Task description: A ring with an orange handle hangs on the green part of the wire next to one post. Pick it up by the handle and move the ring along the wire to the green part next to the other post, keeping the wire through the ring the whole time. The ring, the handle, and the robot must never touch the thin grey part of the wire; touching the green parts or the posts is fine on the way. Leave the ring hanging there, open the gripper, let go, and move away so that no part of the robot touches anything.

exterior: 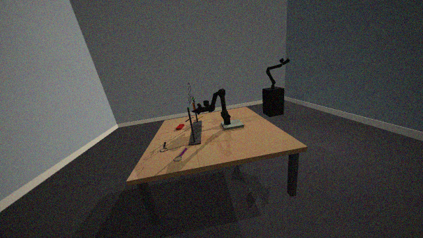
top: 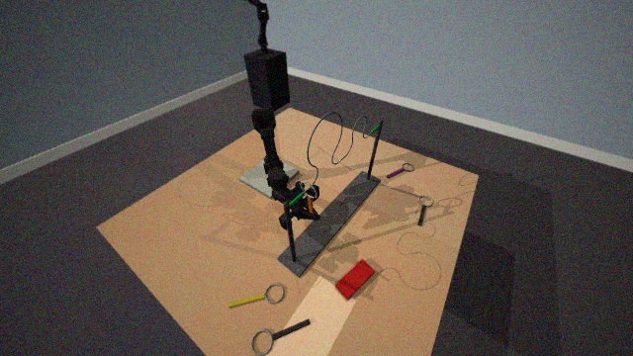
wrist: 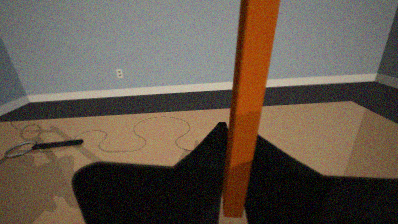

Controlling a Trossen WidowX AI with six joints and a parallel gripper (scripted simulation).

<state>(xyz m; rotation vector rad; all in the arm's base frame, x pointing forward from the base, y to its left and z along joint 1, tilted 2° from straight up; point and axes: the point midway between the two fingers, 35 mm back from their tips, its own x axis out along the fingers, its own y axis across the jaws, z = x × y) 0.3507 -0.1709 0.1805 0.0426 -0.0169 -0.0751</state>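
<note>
The fingers (top: 313,217) (exterior: 195,111) pinch the orange handle (top: 311,204) (exterior: 193,106) (wrist: 250,100) low down, probably so the ring (top: 315,192) above them can clear the wire (top: 309,150).

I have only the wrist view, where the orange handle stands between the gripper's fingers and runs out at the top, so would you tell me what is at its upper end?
Observer: A grey ring. It is at or near the inner end of the green part by the post closer to the red block.

Operator: Thank you. Where is the green part I should bring it to?

Observer: At the top of the other post; the wire rises and loops down and up again on the way there.
</note>
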